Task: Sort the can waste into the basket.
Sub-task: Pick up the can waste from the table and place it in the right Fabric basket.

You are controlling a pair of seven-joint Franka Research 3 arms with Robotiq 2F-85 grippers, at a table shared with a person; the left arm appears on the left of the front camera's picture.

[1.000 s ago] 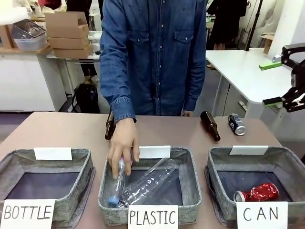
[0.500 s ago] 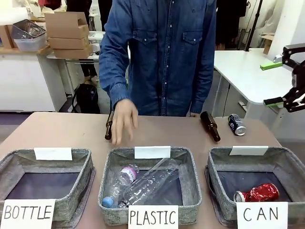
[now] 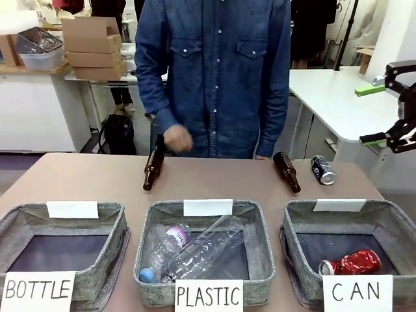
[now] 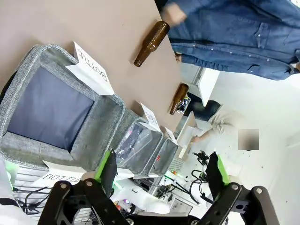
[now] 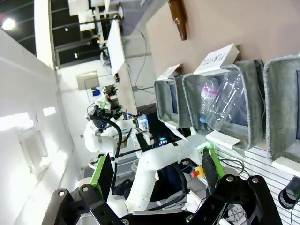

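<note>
A crushed red can [image 3: 351,262] lies in the front middle of the grey basket [image 3: 398,218] signed "CAN". A dark can [image 3: 322,169] with white print lies on the table behind that basket, beside a brown bottle [image 3: 286,171]. My right gripper [image 3: 372,112] hangs open above the table's right edge, well above and to the right of the dark can. In its own wrist view the right gripper [image 5: 156,171] holds nothing between its green pads. My left gripper [image 4: 161,171] is open and empty too, high up to the left of the "BOTTLE" basket [image 4: 101,136].
The middle "PLASTIC" basket [image 3: 260,250] holds two clear plastic bottles [image 3: 201,250]. The "BOTTLE" basket [image 3: 114,237] stands at the left. A second brown bottle [image 3: 153,169] lies behind the middle basket. The person's hand [image 3: 175,138] hovers above it at the far edge.
The person's hand let go of a small plastic bottle in the "PLASTIC" basket and drew back up toward the far edge. Neither gripper has moved.
</note>
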